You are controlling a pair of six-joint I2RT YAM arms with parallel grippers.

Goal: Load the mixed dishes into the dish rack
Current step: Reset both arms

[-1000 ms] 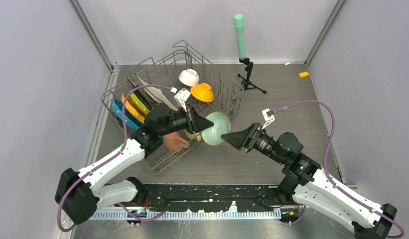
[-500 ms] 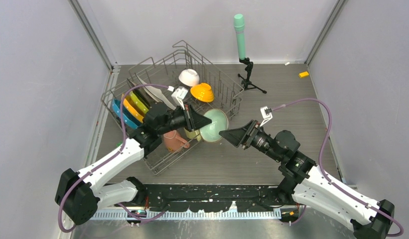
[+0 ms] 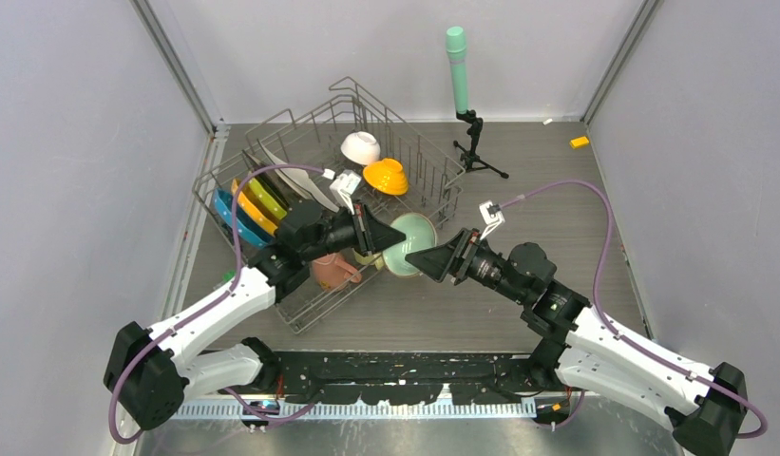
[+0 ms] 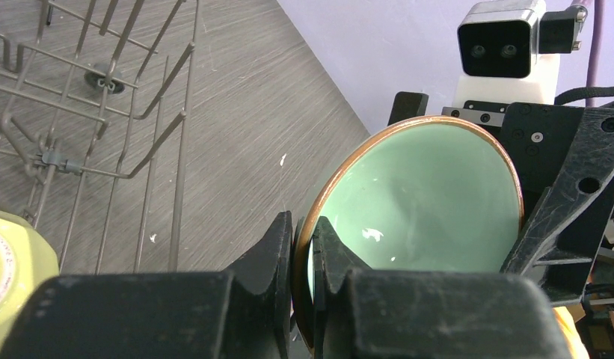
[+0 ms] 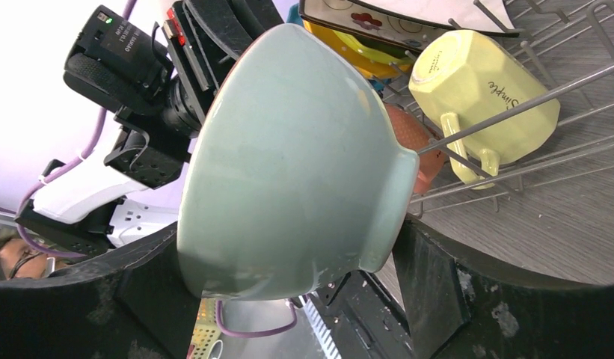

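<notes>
While left end effector (image 4: 304, 239) pinches bowl (image 4: 423, 202) rim | mouth upward | right end effector (image 3: 419, 258) wide-open

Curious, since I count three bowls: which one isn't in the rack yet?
The pale green bowl, rim pinched by the left gripper; the white bowl and orange bowl sit in the dish rack.

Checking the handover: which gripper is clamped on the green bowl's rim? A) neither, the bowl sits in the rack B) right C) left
C: the left gripper is shut on the green bowl at its rim; the right gripper has its fingers spread wide around the bowl's body.
</notes>
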